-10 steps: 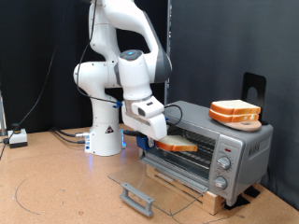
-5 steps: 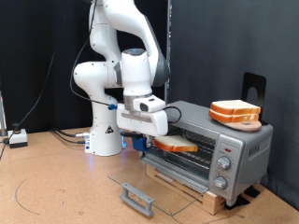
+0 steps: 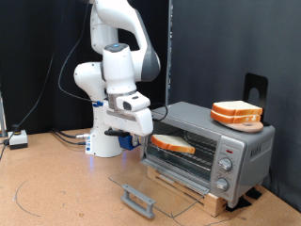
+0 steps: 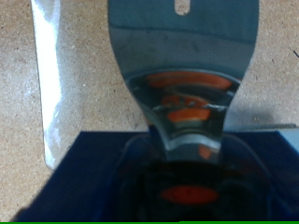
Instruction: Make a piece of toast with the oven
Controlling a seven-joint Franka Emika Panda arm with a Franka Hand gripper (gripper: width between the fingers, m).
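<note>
standing with its glass door dropped flat, the boxy silver-grey toaster oven (image 3: pixel 212 141) has one tan bread slice with orange-brown crust (image 3: pixel 175 144) lying on its wire rack, ready for toasting, while spare slices (image 3: pixel 236 113) wait stacked on top. beside its open mouth on the exterior view's left hangs the white arm's claw (image 3: pixel 129 138), touching no bread; i cannot tell how far it is open.

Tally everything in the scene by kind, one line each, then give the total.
Bread slices: 3, one piece of toast on the rack inside the oven, two stacked slices on the oven's top
Oven: 1, glass door folded down open
Gripper: 1, beside the oven's mouth, holding a metal spatula
Spatula: 1
Robot base: 1
Total: 7
</note>
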